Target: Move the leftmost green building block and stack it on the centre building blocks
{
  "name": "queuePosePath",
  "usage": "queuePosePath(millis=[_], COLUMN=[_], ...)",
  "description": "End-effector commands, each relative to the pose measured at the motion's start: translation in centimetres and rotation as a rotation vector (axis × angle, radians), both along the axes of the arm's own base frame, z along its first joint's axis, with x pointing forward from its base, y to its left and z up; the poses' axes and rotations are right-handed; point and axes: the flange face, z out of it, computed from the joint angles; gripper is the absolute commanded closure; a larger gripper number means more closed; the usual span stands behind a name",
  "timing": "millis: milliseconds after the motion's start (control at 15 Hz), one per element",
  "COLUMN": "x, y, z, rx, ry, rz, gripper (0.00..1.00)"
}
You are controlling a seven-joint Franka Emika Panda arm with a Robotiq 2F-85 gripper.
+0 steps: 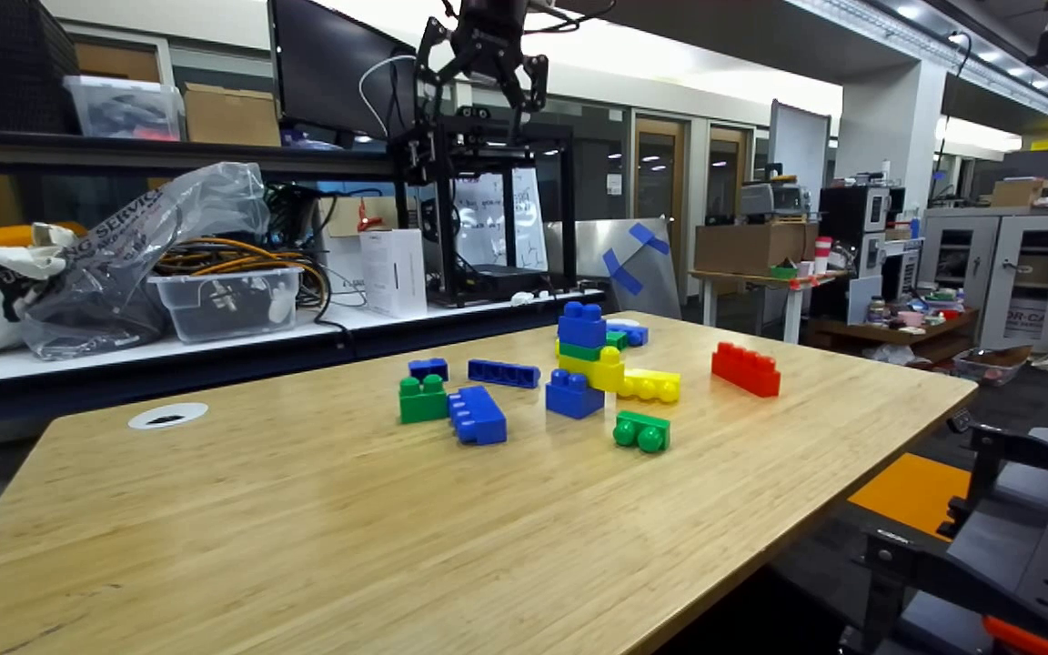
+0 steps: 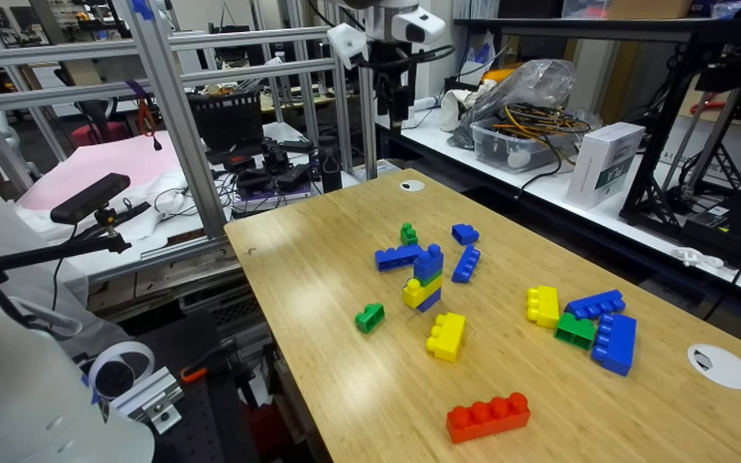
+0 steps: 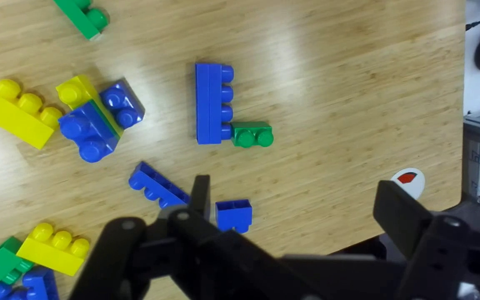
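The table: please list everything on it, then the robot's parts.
Tower: 1, blue, green, yellow, amid loose bricks
Loose blue bricks: 5, blue, three scattered, two in a group
Green brick: 1, green, upright beside a blue one
Other green bricks: 2, green, one apart, one in group
Loose yellow bricks: 2, yellow, one by tower, one in group
Red brick: 1, red, apart
Discs: 2, white, near edges
Arm: 1, white, overhead
End effector: 1, black, open overhead

In an exterior view the sightline runs low across the bench (image 1: 260,546); in an exterior view, more steeply down toward metal rails (image 2: 248,38). Both share the tower (image 1: 586,359) with the wrist view, which faces downward past nearby fingers (image 3: 402,216).
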Motion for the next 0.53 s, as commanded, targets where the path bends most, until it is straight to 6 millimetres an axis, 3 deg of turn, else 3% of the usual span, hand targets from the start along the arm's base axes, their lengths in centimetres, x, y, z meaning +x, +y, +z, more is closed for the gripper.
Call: queuePosePath(millis=[0,267,333,467], x=[3.8,6.6,5.5,6.4], y=[0.3,1.5,1.0,1.7], z=[-3.5,-8.6,-8.2,-9.5], rx=[-0.042,-0.072,-0.053,-0.055], ry=[0.022,0.084,0.061,0.068], rz=[-0.002,0.038,0.025,0.033], gripper=[0.0,0.0,0.0,0.0])
